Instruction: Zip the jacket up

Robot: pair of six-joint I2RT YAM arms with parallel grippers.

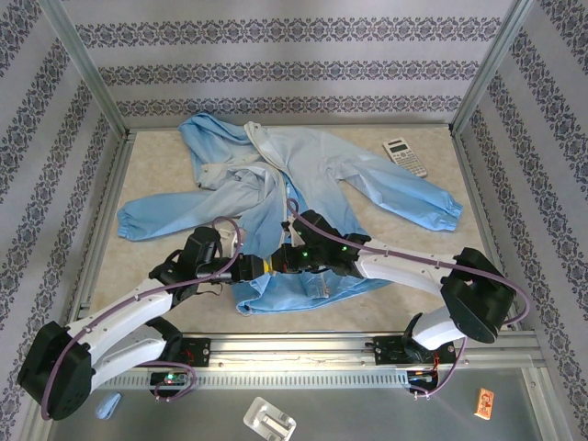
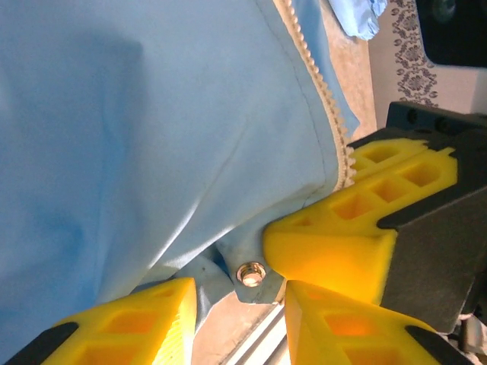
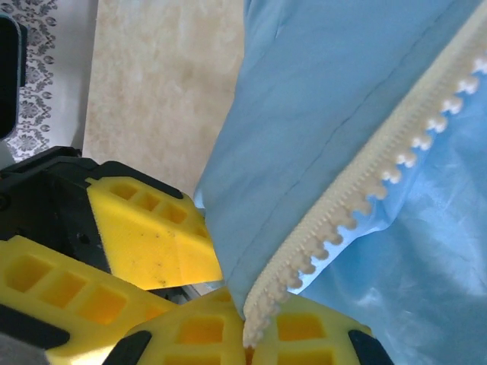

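Note:
The light-blue jacket [image 1: 303,175] lies spread open on the table, hood at the far left and sleeves out to both sides. Both grippers meet at its near hem. My right gripper [image 1: 294,256] [image 3: 247,344] is shut on the bottom end of the white zipper strip [image 3: 365,190], whose teeth run up and to the right. My left gripper [image 1: 260,266] [image 2: 240,323] stands open just beside it. A hem corner with a metal snap [image 2: 252,272] lies between its yellow fingers [image 2: 129,323]. The right gripper's finger [image 2: 335,239] nearly touches that corner.
A calculator [image 1: 405,156] lies at the far right of the table [image 1: 165,175], beyond the right sleeve. Metal frame posts and patterned walls close in the sides and back. An aluminium rail [image 1: 303,342] runs along the near edge by the arm bases.

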